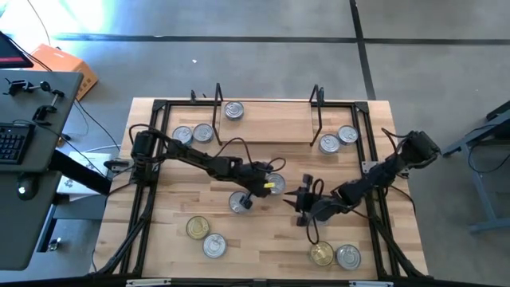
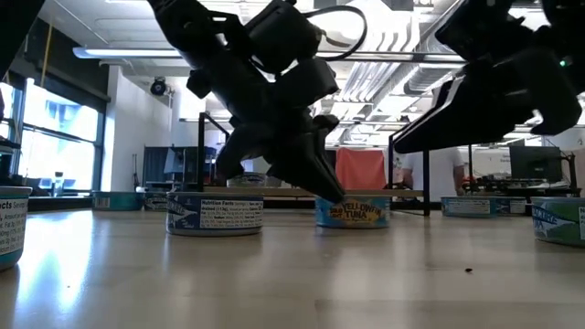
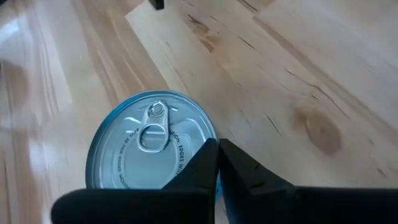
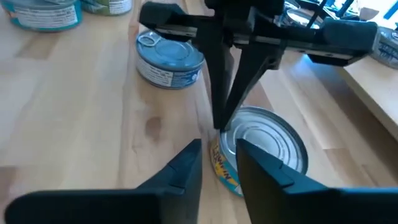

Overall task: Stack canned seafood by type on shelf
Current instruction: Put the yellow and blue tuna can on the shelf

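Here the canned seafood lies scattered over the bench (image 1: 263, 239): short round tins, most with shiny silver pull-tab lids, two gold-lidded ones (image 1: 197, 228) (image 1: 321, 254) near the front edge. One silver tin (image 1: 233, 110) sits on the shelf (image 1: 267, 108), the light board between black wire end frames at the far side; others cluster just before it at left (image 1: 193, 134) and right (image 1: 339, 139). Mid-bench, a blue-labelled tin (image 3: 152, 149) stands upright, and beside it a tin with a yellow-lettered tuna label (image 4: 261, 149).

The left pincer (image 3: 218, 163) has its fingers pressed together, holding nothing, tips low at the rim of the tuna tin. From the right wrist view its tips reach down to the tuna tin's edge; contact cannot be told.

The right pincer (image 4: 219, 158) hovers near that tuna tin, fingers slightly apart, empty.
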Controlling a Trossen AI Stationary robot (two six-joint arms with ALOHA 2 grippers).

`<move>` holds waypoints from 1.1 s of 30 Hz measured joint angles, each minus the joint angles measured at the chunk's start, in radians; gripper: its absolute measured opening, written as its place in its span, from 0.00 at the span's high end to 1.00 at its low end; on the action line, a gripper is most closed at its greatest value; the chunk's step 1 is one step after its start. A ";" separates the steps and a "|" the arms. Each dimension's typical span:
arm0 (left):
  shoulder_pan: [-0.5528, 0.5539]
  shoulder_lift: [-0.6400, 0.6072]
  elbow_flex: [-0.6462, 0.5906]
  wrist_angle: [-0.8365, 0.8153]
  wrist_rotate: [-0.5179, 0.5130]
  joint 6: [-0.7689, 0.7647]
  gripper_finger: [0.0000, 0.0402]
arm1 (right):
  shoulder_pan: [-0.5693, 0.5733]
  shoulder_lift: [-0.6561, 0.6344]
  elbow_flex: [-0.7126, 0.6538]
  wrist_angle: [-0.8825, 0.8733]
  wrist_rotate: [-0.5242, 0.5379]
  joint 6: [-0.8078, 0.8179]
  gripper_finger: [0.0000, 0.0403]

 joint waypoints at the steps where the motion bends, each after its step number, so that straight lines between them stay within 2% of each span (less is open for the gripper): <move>1: 0.000 -0.002 0.000 0.006 -0.001 -0.018 1.00 | -0.006 0.000 0.000 -0.001 -0.004 -0.017 0.74; 5: 0.005 -0.017 -0.001 0.042 -0.002 -0.097 1.00 | -0.020 0.000 0.000 -0.007 -0.015 -0.108 0.59; 9: 0.014 -0.016 -0.001 0.067 -0.001 -0.179 1.00 | -0.043 0.004 0.000 -0.012 -0.040 -0.269 0.44; 13: 0.027 -0.017 -0.001 0.090 0.002 -0.246 1.00 | -0.065 0.005 0.000 -0.013 -0.067 -0.443 0.35; 18: 0.045 -0.017 -0.001 0.120 0.054 -0.310 1.00 | -0.101 0.005 0.000 -0.030 -0.081 -0.540 0.34; 24: 0.052 -0.025 0.000 0.141 0.056 -0.340 1.00 | -0.135 0.005 0.000 -0.081 -0.110 -0.600 0.33; 33: 0.050 -0.028 0.000 0.156 0.055 -0.348 1.00 | -0.188 0.005 -0.001 -0.073 -0.112 -0.525 0.38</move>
